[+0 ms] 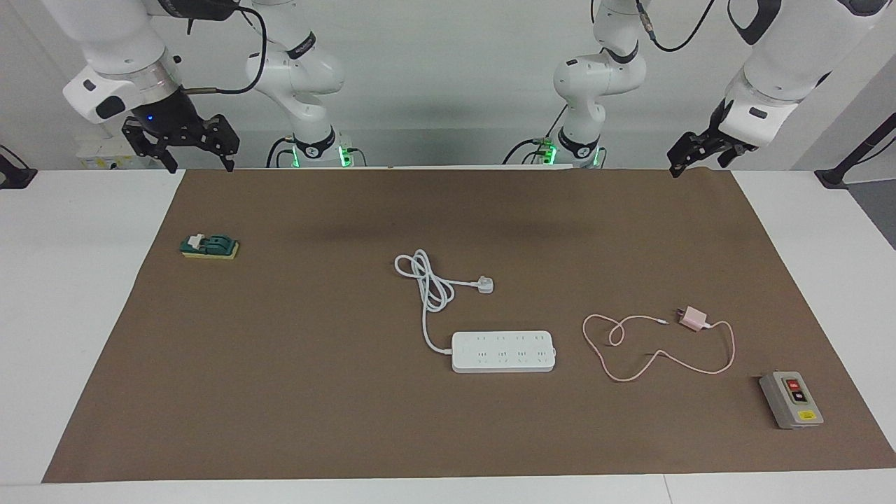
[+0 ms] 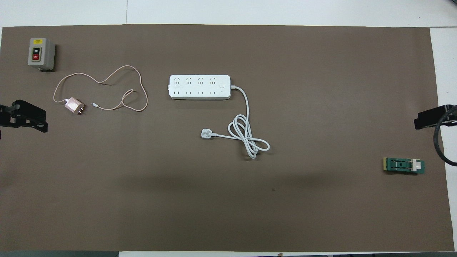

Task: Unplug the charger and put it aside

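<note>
The pale pink charger (image 1: 693, 318) lies on the brown mat (image 1: 315, 392) with its prongs free, unplugged. It is beside the white power strip (image 1: 504, 351), toward the left arm's end. Its thin pink cable (image 1: 658, 357) loops loosely on the mat between them. In the overhead view the charger (image 2: 74, 105), cable (image 2: 117, 75) and strip (image 2: 199, 87) show the same layout. My left gripper (image 1: 703, 162) hangs open and empty above the mat's edge at its own end (image 2: 25, 115). My right gripper (image 1: 199, 159) hangs open and empty at the other end (image 2: 433, 119). My left arm moves slowly while the right one waits.
The strip's white cord and plug (image 1: 484, 285) lie coiled nearer to the robots than the strip. A grey on/off switch box (image 1: 791, 400) stands farther from the robots than the charger. A small green part (image 1: 208, 246) lies toward the right arm's end.
</note>
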Robot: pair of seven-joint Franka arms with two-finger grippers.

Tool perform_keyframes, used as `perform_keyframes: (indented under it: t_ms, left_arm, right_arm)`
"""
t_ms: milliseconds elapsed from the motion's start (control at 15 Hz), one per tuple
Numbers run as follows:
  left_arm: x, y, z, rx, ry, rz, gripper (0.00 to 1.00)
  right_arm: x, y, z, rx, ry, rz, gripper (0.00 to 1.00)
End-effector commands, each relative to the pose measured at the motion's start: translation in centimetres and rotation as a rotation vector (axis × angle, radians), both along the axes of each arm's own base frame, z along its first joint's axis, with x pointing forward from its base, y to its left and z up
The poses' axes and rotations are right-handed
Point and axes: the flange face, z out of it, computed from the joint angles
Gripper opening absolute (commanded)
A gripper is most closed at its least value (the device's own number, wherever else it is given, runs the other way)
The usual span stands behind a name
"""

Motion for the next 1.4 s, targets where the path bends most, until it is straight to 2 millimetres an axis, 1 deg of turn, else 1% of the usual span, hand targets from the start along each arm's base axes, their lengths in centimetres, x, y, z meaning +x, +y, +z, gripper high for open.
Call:
perform_keyframes:
  t_ms: [0, 133, 200, 267, 333, 400, 467, 667, 867, 1067, 1333]
  left_arm:
    - [-1.2, 0.3, 0.3, -0.012, 0.0, -0.048, 1.0]
    - [-0.9, 1.0, 0.5, -0.029, -0.014, -0.117, 1.0]
    - [-0.4, 1.5, 0.2, -0.033, -0.024, -0.121, 1.0]
    - [-0.3, 1.5, 0.1, -0.033, -0.025, -0.116, 1.0]
    - [-0.2, 1.3, 0.0, -0.033, -0.025, -0.121, 1.0]
    - [-0.2, 0.5, 0.0, -0.034, -0.026, -0.138, 1.0]
    - [-0.1, 0.3, -0.1, -0.037, -0.029, -0.144, 1.0]
    - [0.2, 0.3, -0.5, -0.042, -0.024, -0.148, 1.0]
    - [0.3, -0.9, -0.6, -0.046, -0.03, -0.168, 1.0]
    - [0.9, -0.9, -0.9, -0.046, -0.051, -0.168, 1.0]
    - [1.1, -1.0, -1.0, -0.048, -0.056, -0.17, 1.0]
  right_arm:
    - [-0.4, 0.5, 0.1, 0.033, 0.0, -0.044, 1.0]
    - [-0.4, 0.5, 0.1, 0.036, 0.0, -0.053, 1.0]
    - [-0.4, 0.5, 0.1, 0.036, 0.0, -0.053, 1.0]
    - [-0.3, 0.5, 0.1, 0.034, -0.003, -0.049, 1.0]
    - [-0.4, 0.5, 0.0, 0.034, 0.003, -0.055, 1.0]
    - [-0.3, 0.5, 0.0, 0.034, 0.0, -0.056, 1.0]
    - [-0.3, 0.5, 0.1, 0.034, -0.005, -0.053, 1.0]
    - [-0.3, 0.4, 0.1, 0.034, -0.003, -0.055, 1.0]
    - [-0.3, 0.4, 0.0, 0.034, -0.002, -0.055, 1.0]
    - [-0.3, 0.3, 0.1, 0.034, -0.003, -0.058, 1.0]
    - [-0.3, 0.3, 0.1, 0.034, -0.003, -0.056, 1.0]
